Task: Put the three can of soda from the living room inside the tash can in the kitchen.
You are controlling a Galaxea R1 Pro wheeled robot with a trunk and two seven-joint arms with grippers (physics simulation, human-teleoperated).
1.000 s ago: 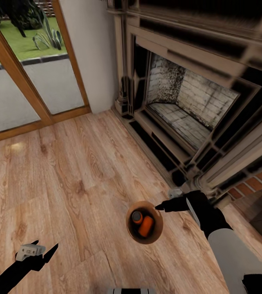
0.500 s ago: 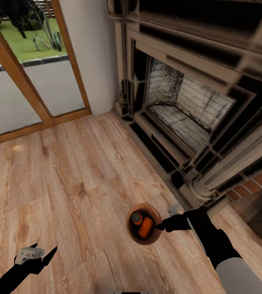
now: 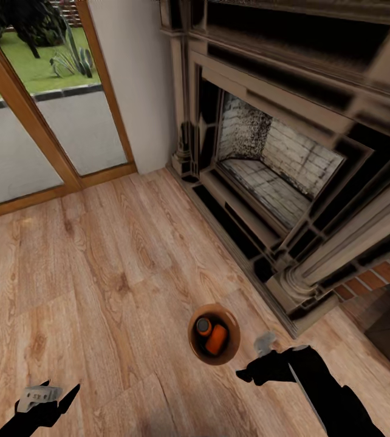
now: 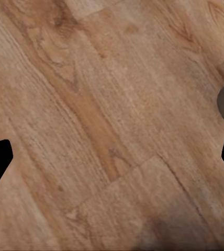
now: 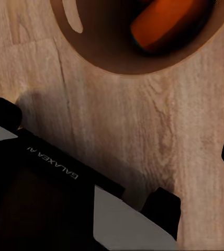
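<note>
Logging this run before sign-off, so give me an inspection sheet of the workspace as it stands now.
Surface: wood plank floor.
Job's things: bin upright on the floor; two orange cans lie inside.
Clutter: nothing seen.
End effectors: left end effector open, empty, over bare floor; right end effector beside the bin, nothing seen in it, state unclear.
Cables: nothing seen.
Surroundings: fireplace, glass door with garden beyond.
</note>
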